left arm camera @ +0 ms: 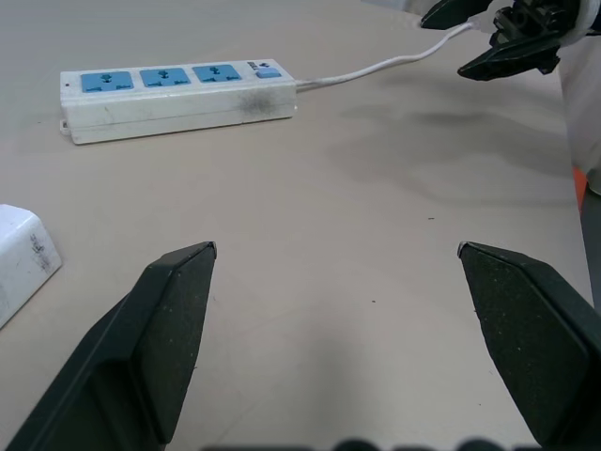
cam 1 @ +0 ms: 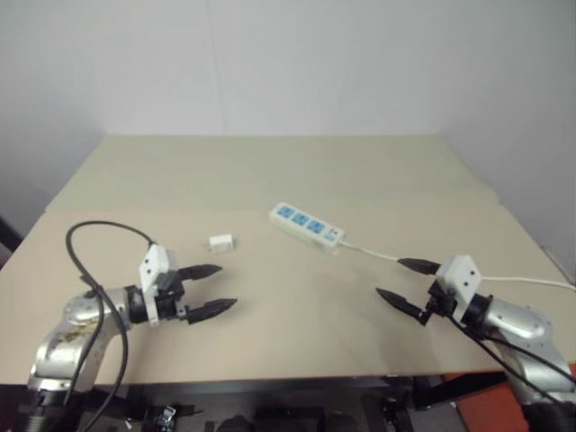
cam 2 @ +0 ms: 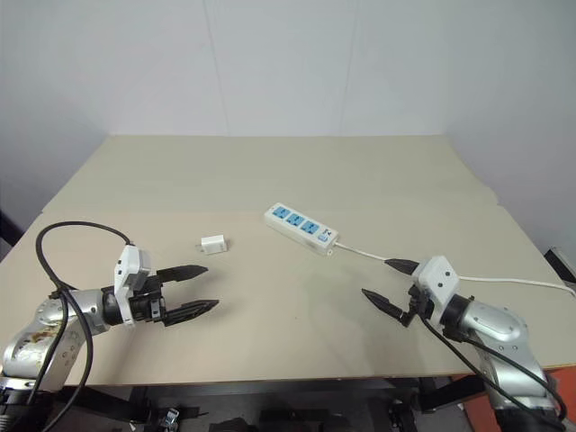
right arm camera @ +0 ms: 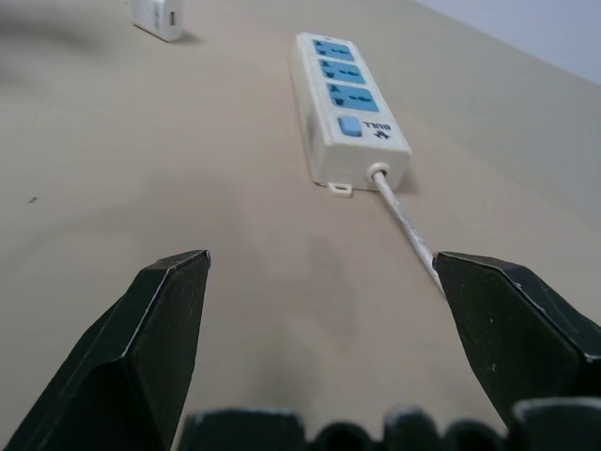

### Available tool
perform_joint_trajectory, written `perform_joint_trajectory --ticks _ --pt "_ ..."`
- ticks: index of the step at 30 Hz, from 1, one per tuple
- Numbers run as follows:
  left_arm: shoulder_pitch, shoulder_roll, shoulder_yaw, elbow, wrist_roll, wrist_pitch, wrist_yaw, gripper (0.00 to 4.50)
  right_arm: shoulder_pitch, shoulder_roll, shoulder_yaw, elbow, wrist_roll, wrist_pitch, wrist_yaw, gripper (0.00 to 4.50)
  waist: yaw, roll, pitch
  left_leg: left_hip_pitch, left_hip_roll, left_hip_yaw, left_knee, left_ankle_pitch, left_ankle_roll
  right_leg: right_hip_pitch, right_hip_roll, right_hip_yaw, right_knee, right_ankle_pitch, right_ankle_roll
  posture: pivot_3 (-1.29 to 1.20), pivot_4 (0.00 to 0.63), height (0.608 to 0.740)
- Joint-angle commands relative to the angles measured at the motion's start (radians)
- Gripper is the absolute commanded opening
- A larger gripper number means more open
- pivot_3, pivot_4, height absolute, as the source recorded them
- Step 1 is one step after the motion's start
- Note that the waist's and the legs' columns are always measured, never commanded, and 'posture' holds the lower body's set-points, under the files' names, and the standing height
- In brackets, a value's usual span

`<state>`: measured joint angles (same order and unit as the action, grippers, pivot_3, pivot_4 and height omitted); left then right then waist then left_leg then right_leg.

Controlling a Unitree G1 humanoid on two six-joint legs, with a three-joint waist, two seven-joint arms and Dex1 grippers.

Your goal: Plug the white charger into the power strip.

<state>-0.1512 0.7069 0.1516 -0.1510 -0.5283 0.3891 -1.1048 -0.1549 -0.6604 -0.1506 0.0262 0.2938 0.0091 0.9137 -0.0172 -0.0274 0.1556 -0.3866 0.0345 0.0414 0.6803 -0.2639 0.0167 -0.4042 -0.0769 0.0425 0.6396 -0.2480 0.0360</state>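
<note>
Start pose | your left gripper [cam 1: 209, 290] lower left, jaws wide apart, empty | right gripper [cam 1: 403, 281] lower right, likewise spread | white charger [cam 1: 220, 243] lies centre-left on the table [cam 1: 270, 171], loose | power strip [cam 1: 307, 225] centre, sockets up, ready for plugging

A bare test room: plain white walls [cam 2: 270, 63] behind one beige table [cam 2: 297, 171].
</note>
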Motion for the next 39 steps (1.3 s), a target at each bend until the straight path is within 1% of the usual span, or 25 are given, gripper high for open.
perform_joint_trajectory --ticks 1,7,11,14,17,20,23,25,29,30,31,36,39 --pt "-0.035 -0.003 -0.015 0.011 0.018 -0.026 0.008 4.5 -0.12 0.01 0.032 0.131 -0.028 -0.037 0.016 4.47 0.0 0.0 0.0 0.0 0.0 0.001 0.0 0.0 0.0 0.0 0.0 0.0 0.0 0.0 0.0 0.0 0.15 0.74" --pt "-0.096 -0.01 -0.052 0.052 0.048 -0.04 0.01 4.5 -0.418 0.05 0.118 0.552 -0.124 -0.091 0.04 4.47 -0.002 -0.001 0.001 -0.001 0.0 0.003 0.0 0.0 0.0 -0.001 0.0 0.0 0.0 0.0 0.0 0.0 0.15 0.74" --pt "-0.126 -0.018 -0.07 0.066 0.065 -0.051 0.014 4.5 -0.582 0.08 0.17 0.828 -0.205 -0.192 0.052 4.47 -0.003 -0.001 0.001 -0.002 0.0 0.003 0.0 0.0 0.0 -0.002 0.0 0.0 -0.001 0.0 0.0 0.0 0.15 0.74" --pt "-0.135 -0.022 -0.078 0.071 0.075 -0.058 0.016 4.5 -0.666 0.093 0.202 0.971 -0.259 -0.217 0.052 4.47 -0.002 -0.001 0.001 -0.002 0.0 0.004 0.0 0.0 0.0 -0.002 0.0 0.0 -0.001 0.0 0.0 0.0 0.15 0.74" --pt "-0.138 -0.025 -0.082 0.062 0.074 -0.058 0.02 4.5 -0.721 0.096 0.238 1.066 -0.31 -0.217 0.076 4.47 -0.004 0.0 0.001 -0.002 0.0 0.004 0.0 0.0 0.0 -0.002 -0.001 0.0 -0.001 0.0 0.0 0.0 0.15 0.74" --pt "-0.134 -0.027 -0.082 0.055 0.074 -0.06 0.024 4.5 -0.745 0.099 0.245 1.109 -0.325 -0.229 0.103 3.88 -0.004 0.0 0.001 -0.001 0.001 0.004 0.0 0.0 0.0 -0.001 0.0 0.0 0.0 0.0 0.0 0.0 0.15 0.74" --pt "-0.123 -0.03 -0.082 0.049 0.075 -0.064 0.029 4.5 -0.756 0.101 0.244 1.125 -0.328 -0.226 0.136 2.92 -0.004 0.0 0.001 -0.001 0.0 0.004 0.0 0.0 0.0 -0.001 -0.001 0.0 0.001 0.0 0.0 0.0 0.15 0.74" --pt "-0.119 -0.033 -0.084 0.047 0.077 -0.066 0.032 4.5 -0.758 0.102 0.242 1.128 -0.327 -0.222 0.157 2.07 -0.004 0.0 0.001 -0.001 0.0 0.004 0.0 0.0 0.0 -0.001 -0.001 0.0 0.001 0.0 0.0 0.0 0.15 0.74" --pt "-0.12 -0.041 -0.09 0.054 0.086 -0.074 0.038 4.5 -0.759 0.103 0.24 1.134 -0.328 -0.213 0.174 0.72 -0.006 0.0 0.001 0.0 0.001 0.004 0.0 0.0 0.0 -0.001 -0.001 0.0 0.001 0.0 0.0 0.0 0.15 0.74" --pt "-0.122 -0.042 -0.092 0.057 0.088 -0.075 0.038 4.5 -0.758 0.103 0.238 1.134 -0.328 -0.212 0.178 0.31 -0.007 0.0 0.001 0.0 0.001 0.004 0.0 0.0 0.0 -0.001 -0.001 0.0 0.001 0.0 0.0 0.0 0.15 0.74" --pt "-0.124 -0.044 -0.093 0.058 0.089 -0.076 0.037 4.5 -0.756 0.103 0.237 1.132 -0.327 -0.213 0.18 0.05 -0.007 0.0 0.001 0.0 0.001 0.004 0.0 0.0 0.0 -0.001 -0.001 0.0 0.001 0.0 0.0 0.0 0.15 0.74" --pt "-0.128 -0.051 -0.088 0.059 0.08 -0.091 0.018 4.5 -0.707 0.085 0.211 1.054 -0.291 -0.235 0.212 0.05 -0.005 0.0 0.001 -0.001 0.001 0.004 0.0 0.0 0.0 -0.001 -0.001 0.0 0.0 0.0 0.0 0.0 0.15 0.74" --pt "-0.126 -0.044 -0.079 0.053 0.076 -0.085 0.011 4.5 -0.598 0.056 0.18 0.877 -0.231 -0.208 0.269 0.05 0.001 0.0 0.001 -0.002 0.001 0.003 0.0 0.0 0.0 -0.001 -0.001 -0.001 0.0 0.0 0.0 0.0 0.15 0.74"
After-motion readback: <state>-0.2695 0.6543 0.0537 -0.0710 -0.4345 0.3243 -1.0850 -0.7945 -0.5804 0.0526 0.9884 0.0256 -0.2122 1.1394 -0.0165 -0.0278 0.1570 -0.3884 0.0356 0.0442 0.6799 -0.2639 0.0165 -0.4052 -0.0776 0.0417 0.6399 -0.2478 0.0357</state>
